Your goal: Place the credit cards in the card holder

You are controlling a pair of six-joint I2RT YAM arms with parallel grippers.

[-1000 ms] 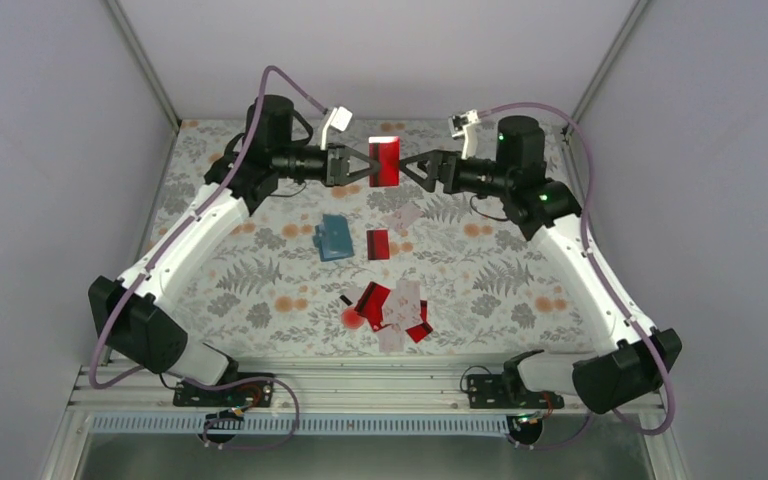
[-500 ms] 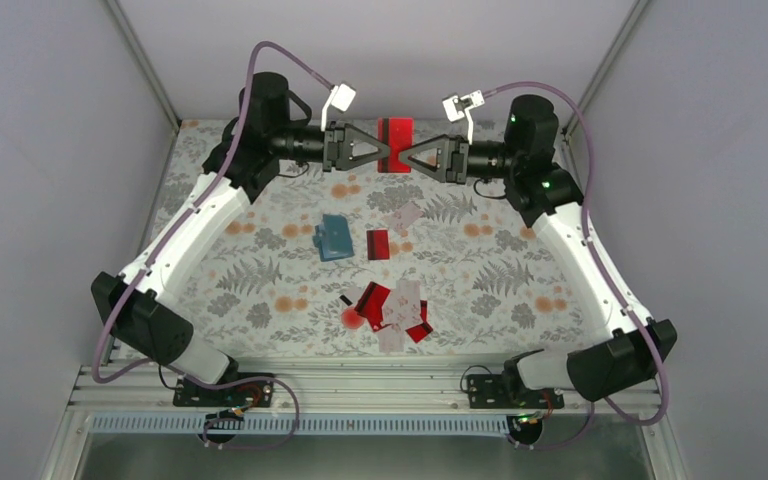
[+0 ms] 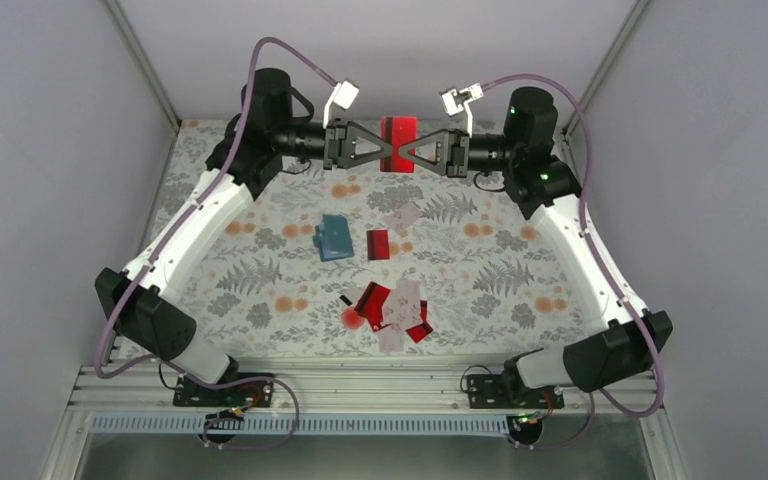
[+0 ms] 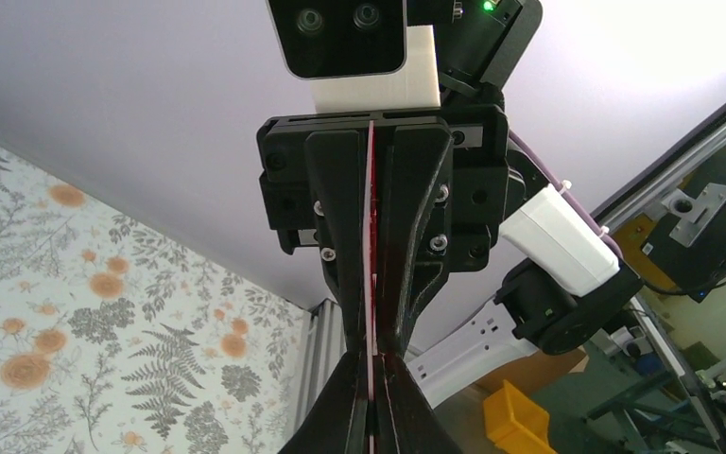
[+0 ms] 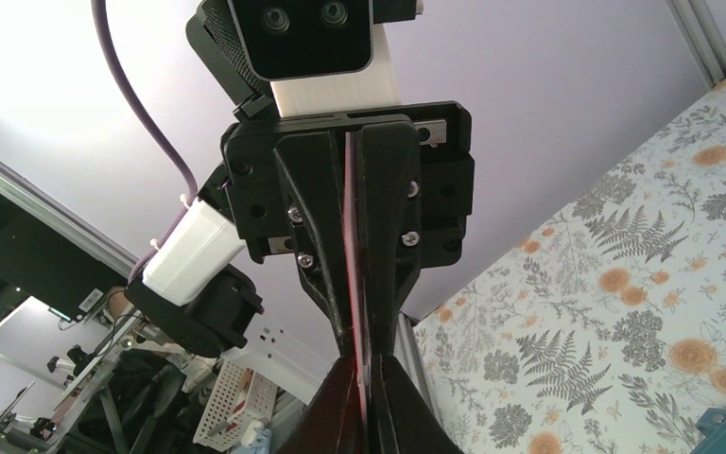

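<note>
Cards (image 3: 396, 308) lie heaped nearest my bases; beyond, the blue card holder (image 3: 335, 238) lies beside a lone red card (image 3: 378, 244). Farthest out, my arms reach level toward each other, left gripper (image 3: 387, 152) and right gripper (image 3: 411, 152) each clamped, seemingly, on one raised red card (image 3: 403, 130).

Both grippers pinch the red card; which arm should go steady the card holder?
Probably left: the teal card holder lies on its side, and the right gripper also grips the red card.

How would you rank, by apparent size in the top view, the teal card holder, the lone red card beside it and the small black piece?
Largest: card holder.
Then the lone red card.
Smallest: black piece.
</note>
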